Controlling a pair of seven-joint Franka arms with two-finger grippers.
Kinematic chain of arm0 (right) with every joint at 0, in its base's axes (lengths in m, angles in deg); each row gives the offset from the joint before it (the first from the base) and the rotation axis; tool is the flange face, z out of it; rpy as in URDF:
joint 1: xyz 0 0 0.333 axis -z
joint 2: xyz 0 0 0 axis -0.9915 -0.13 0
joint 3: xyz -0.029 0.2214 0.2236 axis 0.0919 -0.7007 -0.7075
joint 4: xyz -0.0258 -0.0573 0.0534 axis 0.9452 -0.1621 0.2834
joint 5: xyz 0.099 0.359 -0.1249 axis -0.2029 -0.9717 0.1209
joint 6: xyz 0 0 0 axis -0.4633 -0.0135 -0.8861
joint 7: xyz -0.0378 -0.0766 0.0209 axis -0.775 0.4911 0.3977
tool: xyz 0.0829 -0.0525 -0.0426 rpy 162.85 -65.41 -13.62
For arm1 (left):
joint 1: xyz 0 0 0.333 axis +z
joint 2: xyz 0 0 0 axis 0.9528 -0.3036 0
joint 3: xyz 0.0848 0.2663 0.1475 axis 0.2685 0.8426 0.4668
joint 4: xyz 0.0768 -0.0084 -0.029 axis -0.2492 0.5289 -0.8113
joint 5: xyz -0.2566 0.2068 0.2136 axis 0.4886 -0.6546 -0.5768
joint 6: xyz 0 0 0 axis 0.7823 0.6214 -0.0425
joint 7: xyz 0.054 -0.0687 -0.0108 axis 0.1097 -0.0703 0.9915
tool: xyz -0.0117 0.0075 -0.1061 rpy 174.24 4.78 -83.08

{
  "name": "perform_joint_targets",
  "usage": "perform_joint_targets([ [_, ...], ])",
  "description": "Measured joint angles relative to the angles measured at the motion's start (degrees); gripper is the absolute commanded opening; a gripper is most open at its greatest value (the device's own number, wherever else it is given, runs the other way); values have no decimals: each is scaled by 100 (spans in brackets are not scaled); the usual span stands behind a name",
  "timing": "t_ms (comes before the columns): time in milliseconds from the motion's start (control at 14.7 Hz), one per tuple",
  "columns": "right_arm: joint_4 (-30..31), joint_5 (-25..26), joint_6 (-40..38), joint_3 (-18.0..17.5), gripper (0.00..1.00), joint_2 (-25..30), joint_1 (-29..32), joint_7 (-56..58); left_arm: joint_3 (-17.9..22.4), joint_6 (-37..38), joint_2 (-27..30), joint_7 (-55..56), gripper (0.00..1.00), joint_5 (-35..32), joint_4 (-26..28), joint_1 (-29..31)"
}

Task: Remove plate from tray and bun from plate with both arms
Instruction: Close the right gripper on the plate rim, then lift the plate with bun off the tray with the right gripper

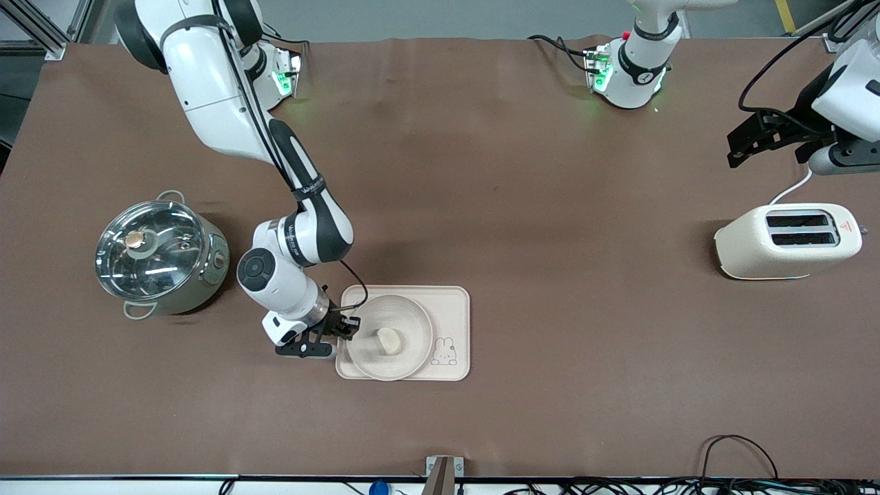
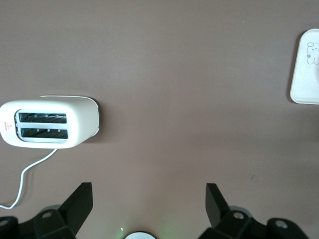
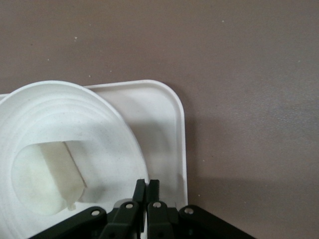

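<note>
The round cream-white plate point(image 1: 411, 317) lies on the rectangular rabbit tray point(image 1: 455, 306), nearer the right arm's end of the table. The bun point(image 1: 388, 339) lies in the plate's middle. My right gripper point(image 1: 348, 327) is low at the plate's rim on the pot's side, and its fingers are pinched shut on that rim. The right wrist view shows the gripper point(image 3: 147, 186) closed on the plate point(image 3: 75, 107), with the bun point(image 3: 47, 177) inside it and the tray point(image 3: 164, 107) underneath. My left gripper point(image 1: 739, 148) waits open and empty in the air near the toaster; it also shows in the left wrist view point(image 2: 149, 199).
A steel pot with a glass lid point(image 1: 158, 256) stands at the right arm's end, close to the right arm's wrist. A cream toaster point(image 1: 787, 240) stands at the left arm's end and shows in the left wrist view point(image 2: 50, 124), as does the tray's corner point(image 2: 306, 74).
</note>
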Motion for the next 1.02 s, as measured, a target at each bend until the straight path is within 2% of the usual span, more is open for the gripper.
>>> perform_joint_targets([
  [340, -140, -293, -226, -93, 0, 52, 0, 0, -6, -5, 0, 0, 100, 0, -4, -2],
  [612, -108, -412, -575, -148, 0, 358, -1, 0, -9, -7, 0, 0, 100, -16, -3, -2],
  [816, 417, -418, -592, -250, 0, 793, -5, 8, -62, -29, -1, 0, 100, -32, -1, -5],
  [1020, 1371, -419, -127, -480, 0, 1330, -12, 15, -161, -31, -3, 3, 100, -39, 7, -13],
])
